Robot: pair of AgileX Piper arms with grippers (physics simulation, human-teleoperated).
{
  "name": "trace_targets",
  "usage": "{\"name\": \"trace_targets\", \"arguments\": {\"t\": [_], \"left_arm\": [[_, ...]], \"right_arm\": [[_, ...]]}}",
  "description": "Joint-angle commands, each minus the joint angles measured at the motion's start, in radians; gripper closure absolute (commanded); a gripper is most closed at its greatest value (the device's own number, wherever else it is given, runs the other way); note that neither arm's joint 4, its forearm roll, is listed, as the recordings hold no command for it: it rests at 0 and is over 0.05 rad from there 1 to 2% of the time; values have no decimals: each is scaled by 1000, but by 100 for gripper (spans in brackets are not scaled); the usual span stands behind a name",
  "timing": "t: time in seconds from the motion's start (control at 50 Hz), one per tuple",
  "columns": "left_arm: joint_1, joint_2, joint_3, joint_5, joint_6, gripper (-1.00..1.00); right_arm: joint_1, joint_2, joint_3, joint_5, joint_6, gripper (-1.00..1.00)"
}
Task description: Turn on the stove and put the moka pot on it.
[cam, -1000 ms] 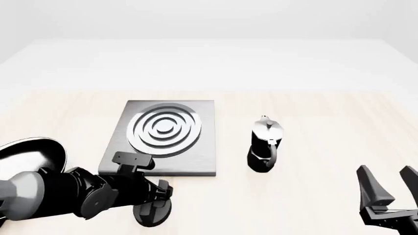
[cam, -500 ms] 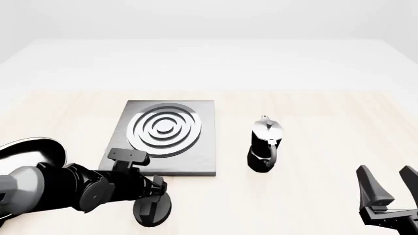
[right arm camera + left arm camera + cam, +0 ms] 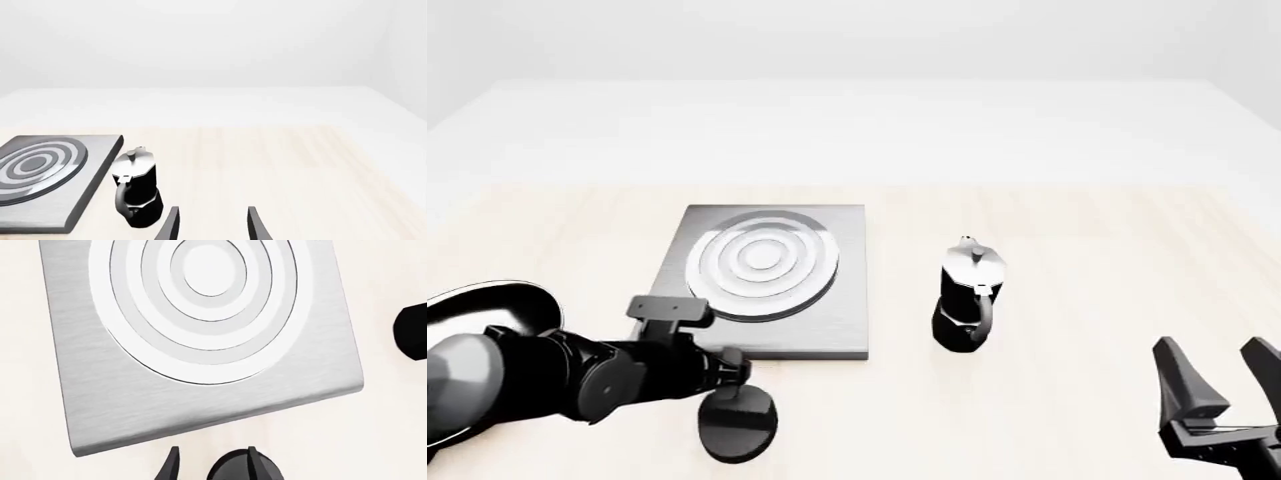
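Observation:
The stove [image 3: 761, 285] is a flat grey slab with pale white rings at centre-left; it fills the left wrist view [image 3: 200, 340] and shows in the right wrist view [image 3: 40, 175]. Its black oval knob [image 3: 737, 423] lies on the table in front of the slab and shows low in the left wrist view [image 3: 243, 471]. My left gripper [image 3: 739, 385] is open just above and behind the knob, holding nothing. The moka pot [image 3: 968, 295] stands upright right of the stove, handle toward me, also in the right wrist view [image 3: 137, 187]. My right gripper [image 3: 1217, 372] is open and empty at the front right.
A glossy black frying pan [image 3: 494, 310] lies at the far left, partly behind my left arm [image 3: 547, 385]. A black shape at the edge of the left wrist view [image 3: 412, 332] is the moka pot's base. The light wood table [image 3: 1094, 250] extends to the right.
My left arm has drawn back to the left from the knob, which now shows more fully. The burner rings have gone from dark-and-silver to pale white. The right arm has not moved.

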Motion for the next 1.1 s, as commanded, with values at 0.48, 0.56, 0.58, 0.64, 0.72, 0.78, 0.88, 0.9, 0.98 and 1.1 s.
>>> {"name": "trace_targets", "arguments": {"t": [0.48,0.56,0.58,0.64,0.72,0.78,0.88,0.9,0.98,1.1], "left_arm": [[192,-388,109,-139,138,-100],[216,-466,194,-238,195,-100],[240,-541,239,-274,243,-100],[277,-598,280,-312,274,-100],[280,-708,342,-343,293,-100],[305,-810,387,-356,286,-100],[334,-1200,472,-255,386,-100],[342,-1371,503,-192,465,-100],[395,-1541,510,-88,435,-100],[435,-1541,506,-155,399,-100]], "right_arm": [[219,138,-231,260,95,-100],[246,141,-281,321,112,-100],[248,145,-304,346,120,-100],[256,144,-333,379,129,-100],[270,154,-362,418,170,-100],[280,167,-378,438,180,-100],[294,194,-382,430,189,-100],[290,202,-376,421,186,-100],[297,234,-358,396,192,-100],[333,282,-356,373,211,-100]]}}
